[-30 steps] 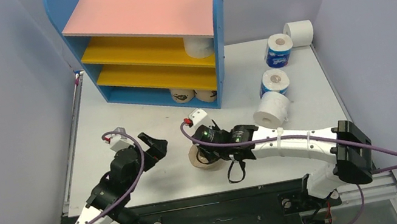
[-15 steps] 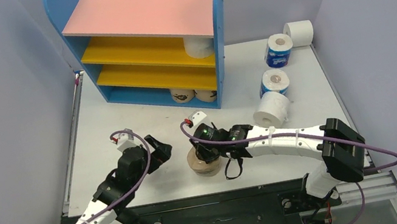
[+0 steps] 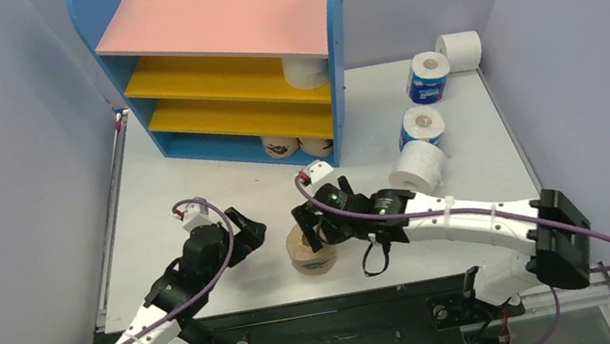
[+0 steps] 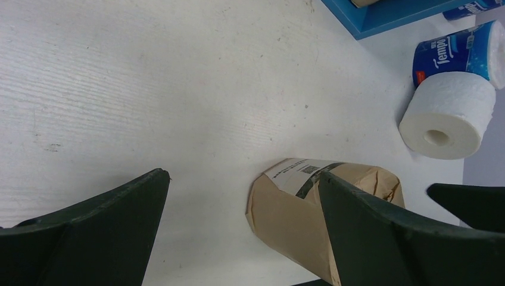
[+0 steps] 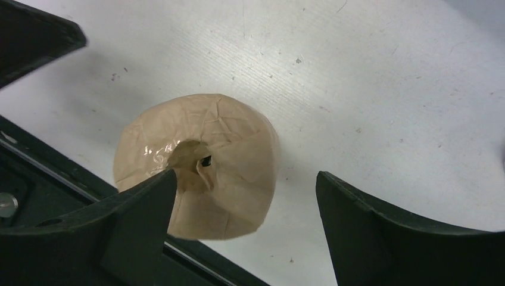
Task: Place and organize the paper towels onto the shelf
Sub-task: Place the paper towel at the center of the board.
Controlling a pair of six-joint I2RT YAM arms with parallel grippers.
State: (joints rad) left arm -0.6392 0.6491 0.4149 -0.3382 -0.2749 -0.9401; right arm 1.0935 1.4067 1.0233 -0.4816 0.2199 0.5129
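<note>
A tan wrapped paper towel roll [image 3: 311,252] stands on end near the table's front edge, its crumpled top and core hole facing up [image 5: 208,149]. My right gripper [image 3: 317,228] hovers just over it, open, one finger overlapping the roll's near side and the other out over bare table [image 5: 245,179]. My left gripper [image 3: 252,231] is open to the roll's left, low over the table; the roll [image 4: 298,208] shows partly behind its right finger. The shelf [image 3: 213,22] at the back holds a white roll [image 3: 305,70] and two tan rolls [image 3: 281,146] in the bottom tier.
Loose rolls lie at the right: a white one [image 3: 418,167] next to my right arm, two blue-wrapped ones [image 3: 421,125] [image 3: 428,77], and a white one [image 3: 461,50] at the far corner. The black front rail [image 5: 36,196] runs right beside the tan roll.
My right gripper has opened and let go of the tan roll, which now stands upright on the table. The left gripper has edged closer to the roll.
</note>
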